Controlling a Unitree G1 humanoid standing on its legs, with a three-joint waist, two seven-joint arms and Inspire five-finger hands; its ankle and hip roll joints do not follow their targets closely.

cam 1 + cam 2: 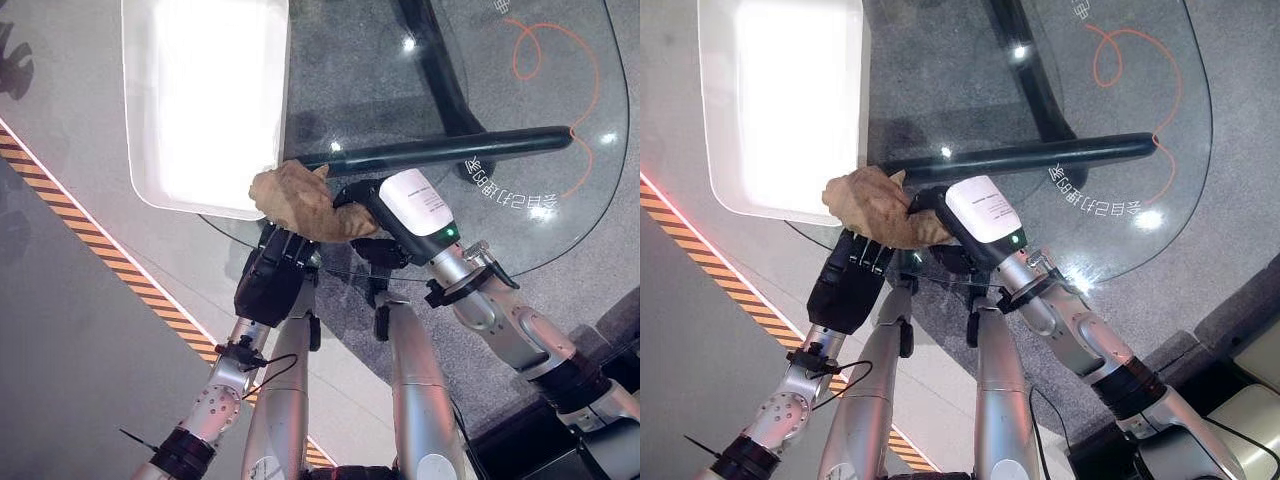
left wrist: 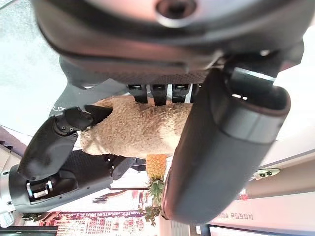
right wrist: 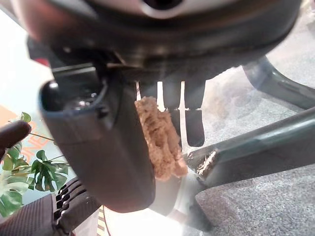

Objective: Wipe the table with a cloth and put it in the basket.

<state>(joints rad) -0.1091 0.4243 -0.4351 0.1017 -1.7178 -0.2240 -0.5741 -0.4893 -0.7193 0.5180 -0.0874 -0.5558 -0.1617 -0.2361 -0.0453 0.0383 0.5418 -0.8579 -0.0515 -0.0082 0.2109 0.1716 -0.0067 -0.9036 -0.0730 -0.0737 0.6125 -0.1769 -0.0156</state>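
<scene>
The tan cloth [image 1: 300, 200] sits bunched between both hands at the near edge of the glass table [image 1: 520, 150]. The right hand [image 1: 372, 205] has thumb and fingers closed on one side; the left hand [image 1: 275, 270] reaches its fingers up under the other, though whether they grip is unclear. Step in hand — likely the transfer to the basket. The white basket [image 1: 150, 150] lies just beyond the left hand; the next move calls for closing the left hand on the cloth, then opening the right.

The cloth [image 1: 300, 203] hides the left robot hand's [image 1: 275, 275] fingertips.
</scene>
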